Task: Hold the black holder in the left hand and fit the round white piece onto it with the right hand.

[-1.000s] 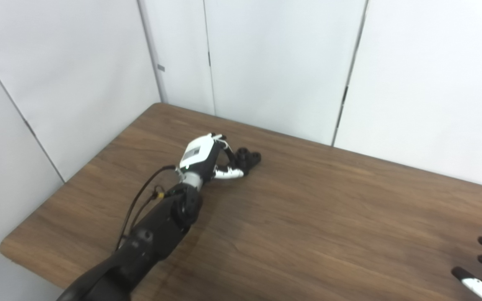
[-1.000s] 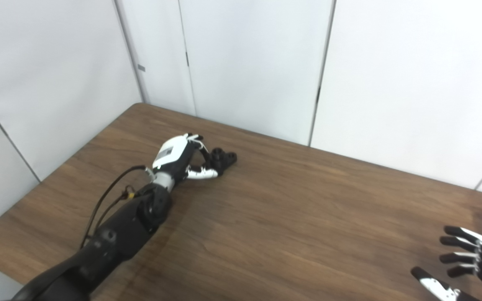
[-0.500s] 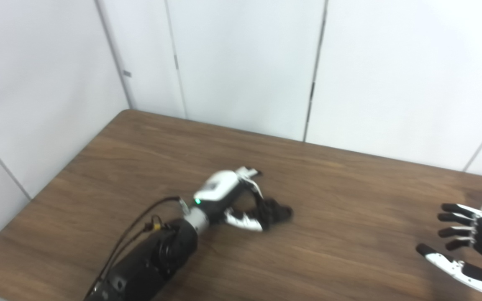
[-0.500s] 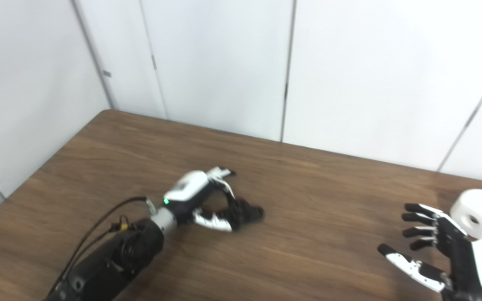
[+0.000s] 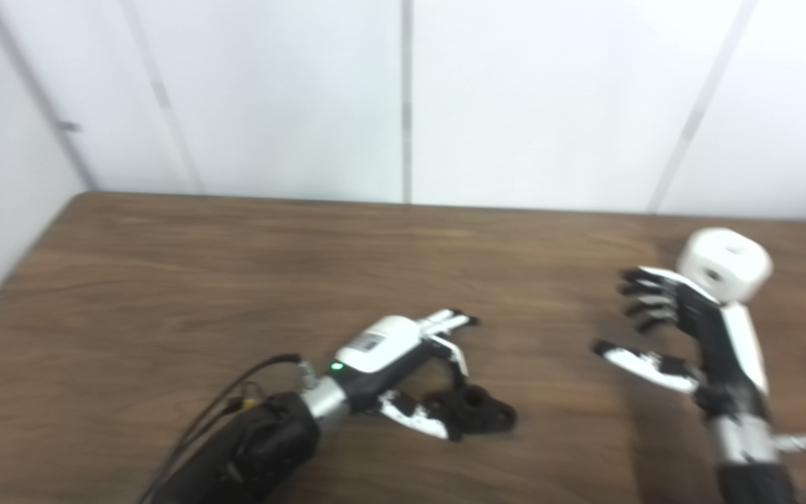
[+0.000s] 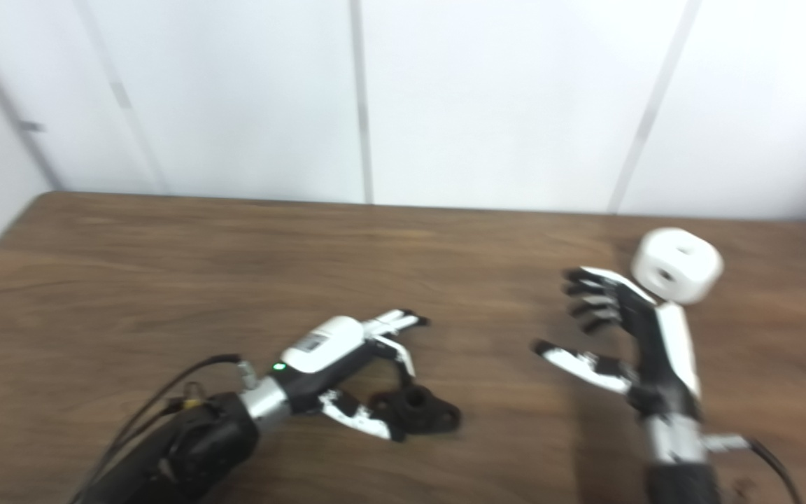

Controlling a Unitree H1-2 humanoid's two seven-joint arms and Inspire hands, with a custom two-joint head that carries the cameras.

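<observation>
In the left eye view, the left hand is reaching in low over the wooden table, its fingers curving forward and down while the thumb is stretching out below them. The black holder is sitting at the tips of those fingers, with the thumb's white tip lying against its near edge; the fingers are arching over its left side, and the picture is too blurred to say whether they are actually pinching it or only touching. The holder appears to be resting on the table. The right hand is standing upright with its fingers spread apart and slightly curled, the thumb pointing away from them toward the left, and it is holding nothing. The round white piece is lying on the table just behind the backs of these fingers, on the far right side, showing a dark hole in its top and another in its side.

In the right eye view, the left hand is showing the same pose: fingers bending over the black holder, thumb reaching along beneath it, the holder's raised ring lying just past the fingertips. A green light is glowing at the wrist. The right hand is being held open, fingers parted, palm turned toward the left hand. The round white piece is sitting just beyond the fingers' backs, close beside them, apart from the palm. White wall panels are rising behind the table's far edge.
</observation>
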